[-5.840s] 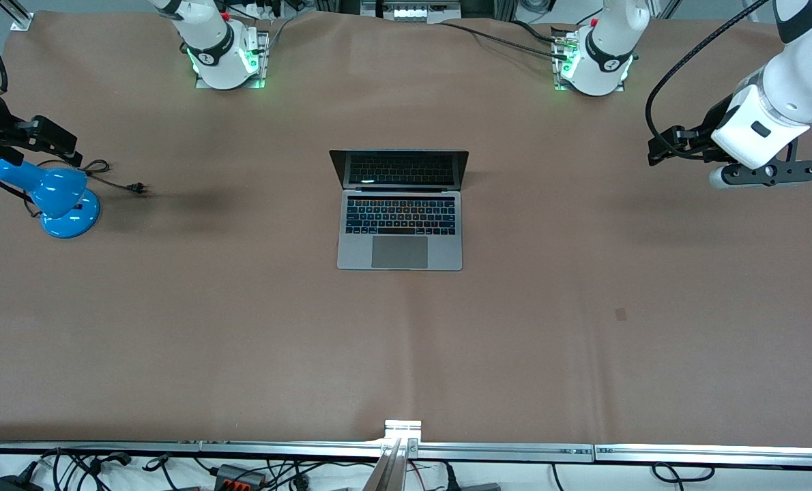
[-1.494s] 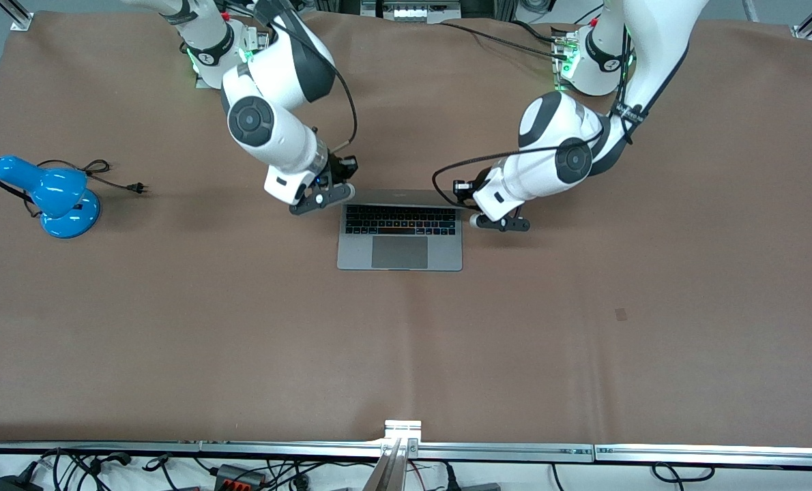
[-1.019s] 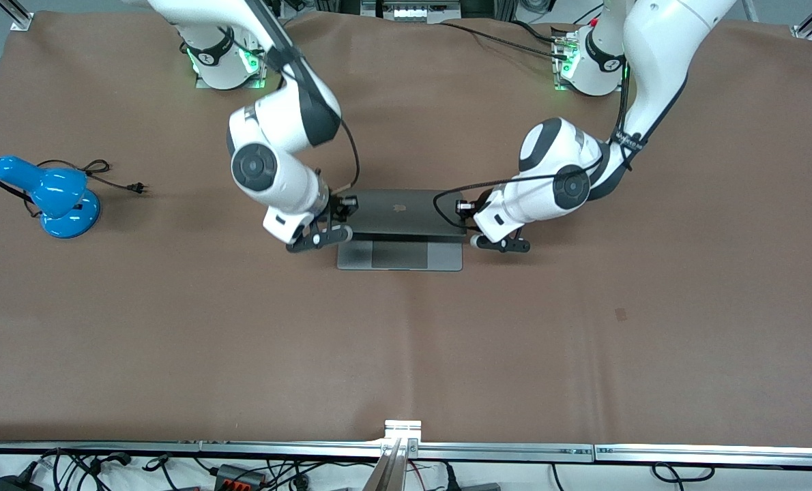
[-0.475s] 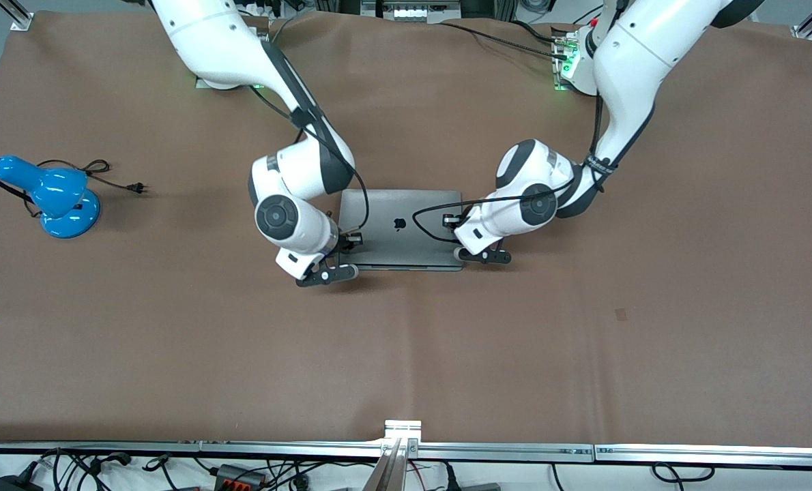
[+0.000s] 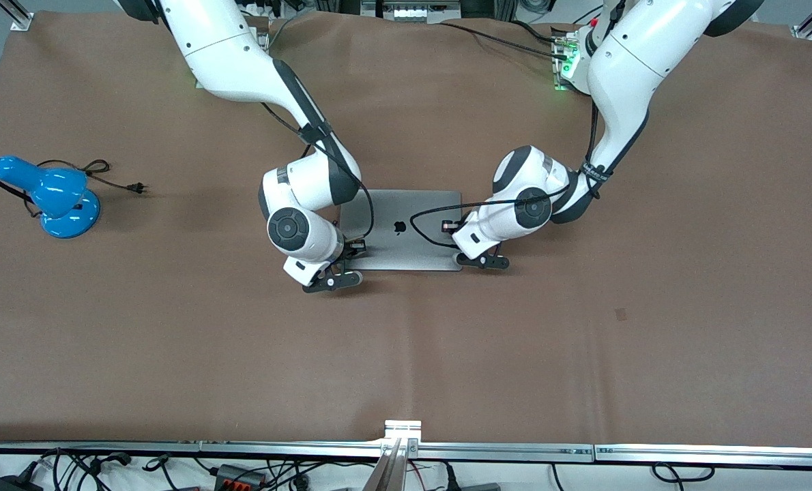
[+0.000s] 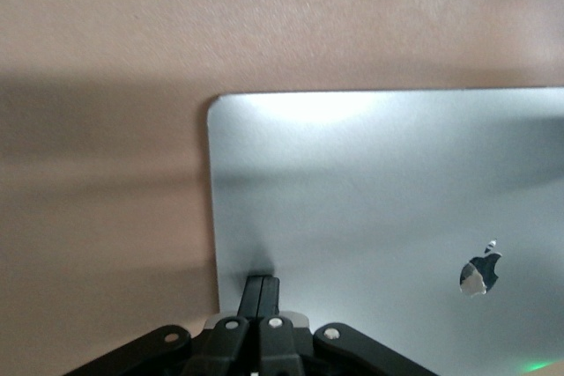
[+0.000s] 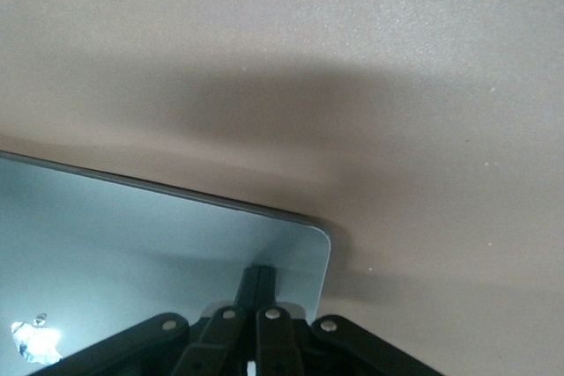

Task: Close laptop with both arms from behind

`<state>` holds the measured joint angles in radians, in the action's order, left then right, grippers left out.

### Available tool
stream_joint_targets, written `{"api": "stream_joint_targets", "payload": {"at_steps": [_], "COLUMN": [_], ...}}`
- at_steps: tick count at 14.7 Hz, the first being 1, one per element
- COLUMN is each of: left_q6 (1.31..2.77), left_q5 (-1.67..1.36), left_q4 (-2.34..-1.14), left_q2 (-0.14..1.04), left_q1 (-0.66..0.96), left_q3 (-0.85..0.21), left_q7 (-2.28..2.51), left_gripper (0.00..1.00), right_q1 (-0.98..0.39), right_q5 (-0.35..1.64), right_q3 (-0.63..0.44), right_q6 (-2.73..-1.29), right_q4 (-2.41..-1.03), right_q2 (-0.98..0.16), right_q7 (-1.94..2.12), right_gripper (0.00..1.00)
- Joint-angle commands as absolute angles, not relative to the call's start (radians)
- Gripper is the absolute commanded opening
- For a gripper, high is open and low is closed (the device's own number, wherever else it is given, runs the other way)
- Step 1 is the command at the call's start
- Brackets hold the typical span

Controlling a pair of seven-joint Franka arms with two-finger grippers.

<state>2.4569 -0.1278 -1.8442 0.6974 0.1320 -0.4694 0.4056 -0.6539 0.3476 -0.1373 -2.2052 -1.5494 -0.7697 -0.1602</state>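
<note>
The silver-grey laptop (image 5: 413, 208) lies flat with its lid down, the black apple logo (image 5: 400, 226) facing up. My right gripper (image 5: 355, 251) is shut, its tips resting on the lid at the corner nearest the front camera toward the right arm's end. My left gripper (image 5: 456, 254) is shut, its tips on the lid by the middle of the side edge toward the left arm's end. The left wrist view shows the lid (image 6: 379, 182) with the shut tips of the left gripper (image 6: 263, 281) on it. The right wrist view shows the lid (image 7: 132, 235) under the shut right gripper (image 7: 258, 272).
A blue desk lamp (image 5: 51, 198) with a black cord and plug (image 5: 136, 187) lies near the right arm's end of the brown table (image 5: 406, 354). A metal rail (image 5: 406, 447) runs along the table's near edge.
The lid has gone from upright to flat on the base. Both grippers came in from the table's ends and followed the lid down toward the front camera.
</note>
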Motion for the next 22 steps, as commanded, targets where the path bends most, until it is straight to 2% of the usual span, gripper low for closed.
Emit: {"api": "stream_joint_targets", "payload": {"at_steps": [1, 3, 5, 9, 11, 12, 13, 14, 15, 16, 17, 18, 19, 21, 22], "left_q6": [2.332, 2.158, 2.057, 1.881, 1.784, 1.723, 1.660, 1.649, 1.648, 1.646, 1.638, 1.629, 1.631, 1.623, 1.591], "left_q5": [-0.094, -0.092, -0.092, -0.091, -0.092, -0.092, -0.069, -0.011, 0.006, 0.008, 0.012, 0.012, 0.014, 0.015, 0.014], "left_q4": [-1.800, -1.731, -1.717, -1.713, -1.716, -1.712, -1.704, -1.692, -1.674, -1.649, -1.634, -1.628, -1.625, -1.573, -1.591], "left_q2": [0.648, 0.605, 0.536, 0.411, 0.321, 0.267, 0.218, 0.184, 0.166, 0.144, 0.117, 0.091, 0.077, 0.083, 0.063], "left_q1": [0.120, 0.088, 0.063, -0.062, -0.142, -0.152, -0.147, -0.149, -0.155, -0.153, -0.153, -0.155, -0.155, -0.152, -0.150], "left_q3": [-0.457, -0.457, -0.457, -0.459, -0.439, -0.390, -0.323, -0.292, -0.261, -0.223, -0.201, -0.190, -0.170, -0.129, -0.123], "left_q7": [0.430, 0.422, 0.416, 0.297, 0.165, 0.108, 0.018, -0.103, -0.211, -0.269, -0.273, -0.270, -0.275, -0.267, -0.238], "left_gripper": [0.00, 0.00, 0.00, 0.00, 0.05, 0.11, 0.23, 0.69, 0.99, 1.00, 1.00, 1.00, 1.00, 1.00, 1.00], "right_q1": [-0.663, -0.663, -0.670, -0.669, -0.663, -0.658, -0.655, -0.652, -0.652, -0.652, -0.652, -0.652, -0.655, -0.655, -0.650], "right_q5": [0.341, 0.337, 0.328, 0.311, 0.290, 0.264, 0.246, 0.233, 0.232, 0.230, 0.232, 0.235, 0.233, 0.236, 0.233], "right_q3": [-0.138, -0.140, -0.175, -0.248, -0.293, -0.313, -0.324, -0.340, -0.356, -0.382, -0.406, -0.432, -0.457, -0.494, -0.508], "right_q6": [-2.206, -2.204, -2.191, -2.079, -2.001, -1.956, -1.918, -1.884, -1.853, -1.820, -1.783, -1.757, -1.747, -1.729, -1.729], "right_q4": [-1.523, -1.522, -1.499, -1.497, -1.493, -1.491, -1.491, -1.491, -1.490, -1.489, -1.489, -1.488, -1.488, -1.488, -1.488], "right_q2": [-0.795, -0.787, -0.761, -0.611, -0.546, -0.514, -0.487, -0.467, -0.448, -0.431, -0.414, -0.408, -0.405, -0.367, -0.356], "right_q7": [-0.186, -0.184, -0.179, -0.176, -0.161, -0.157, -0.149, -0.132, -0.117, -0.106, -0.094, -0.095, -0.092, -0.098, -0.097], "right_gripper": [0.00, 0.00, 0.00, 0.00, 0.00, 0.00, 0.00, 0.00, 0.00, 0.02, 0.09, 0.56, 1.00, 1.00, 1.00]}}
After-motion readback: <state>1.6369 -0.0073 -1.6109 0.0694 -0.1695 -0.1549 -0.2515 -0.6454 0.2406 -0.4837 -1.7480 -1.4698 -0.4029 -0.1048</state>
